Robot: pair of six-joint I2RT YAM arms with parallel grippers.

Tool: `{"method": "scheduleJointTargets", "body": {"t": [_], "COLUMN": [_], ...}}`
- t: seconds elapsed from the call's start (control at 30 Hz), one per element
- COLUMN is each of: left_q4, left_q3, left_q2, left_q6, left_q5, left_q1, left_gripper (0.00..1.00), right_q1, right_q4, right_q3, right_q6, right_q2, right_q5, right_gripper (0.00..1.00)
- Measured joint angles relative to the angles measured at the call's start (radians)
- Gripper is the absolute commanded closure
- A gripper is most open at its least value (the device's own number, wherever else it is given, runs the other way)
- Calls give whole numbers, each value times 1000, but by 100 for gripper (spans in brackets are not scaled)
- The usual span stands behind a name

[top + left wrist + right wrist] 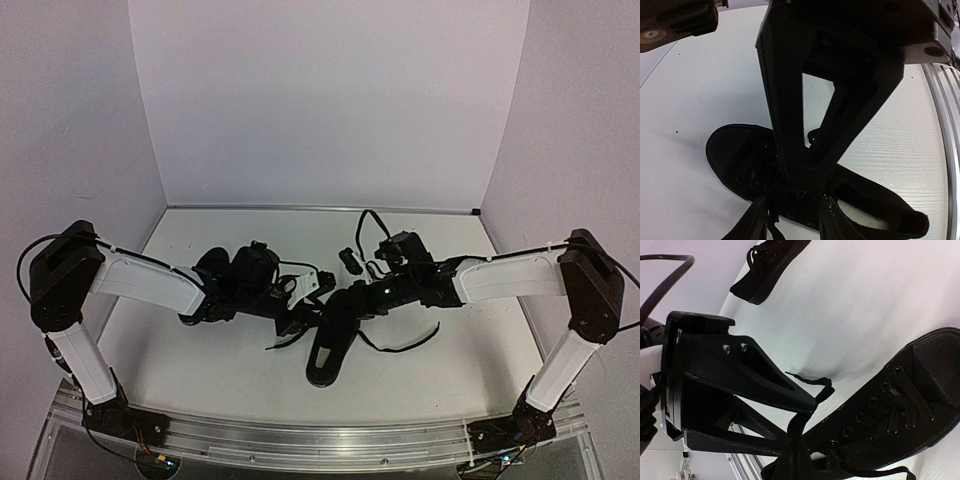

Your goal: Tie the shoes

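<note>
One black shoe (328, 345) lies mid-table, its opening toward the near edge. It also shows in the left wrist view (735, 160) and the right wrist view (905, 405). The other shoe (215, 265) lies at the left, partly hidden behind my left arm, and shows far off in the right wrist view (767, 267). My right gripper (796, 457) is shut on a thin black lace (827, 385), whose free end curls up beyond the fingertips. My left gripper (794, 220) is open, its fingers (756, 220) straddling the right gripper (800, 182) over the shoe's eyelets.
A loose lace (405, 345) trails right from the middle shoe, and another strand (283, 342) trails left. A small black object (348, 258) sits behind the grippers. The metal rail (946, 150) runs along the near edge. Pale walls close the back and sides.
</note>
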Motion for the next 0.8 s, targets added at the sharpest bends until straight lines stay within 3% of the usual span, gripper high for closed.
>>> {"method": "scheduleJointTargets", "body": {"t": [0.57, 0.8], "left_q4": [19, 31], "left_q3": [33, 35], "left_q2": [40, 63], "left_q6": [-24, -28], "left_q5": [44, 39], "left_q1": [-23, -31], "left_gripper": [75, 95], "right_q1": [0, 0], "right_q4": [-10, -13], "right_q3": [0, 0], "right_q6": [1, 1], "right_q2": [-16, -16], "right_q5": [29, 32], "right_gripper": [100, 100]}}
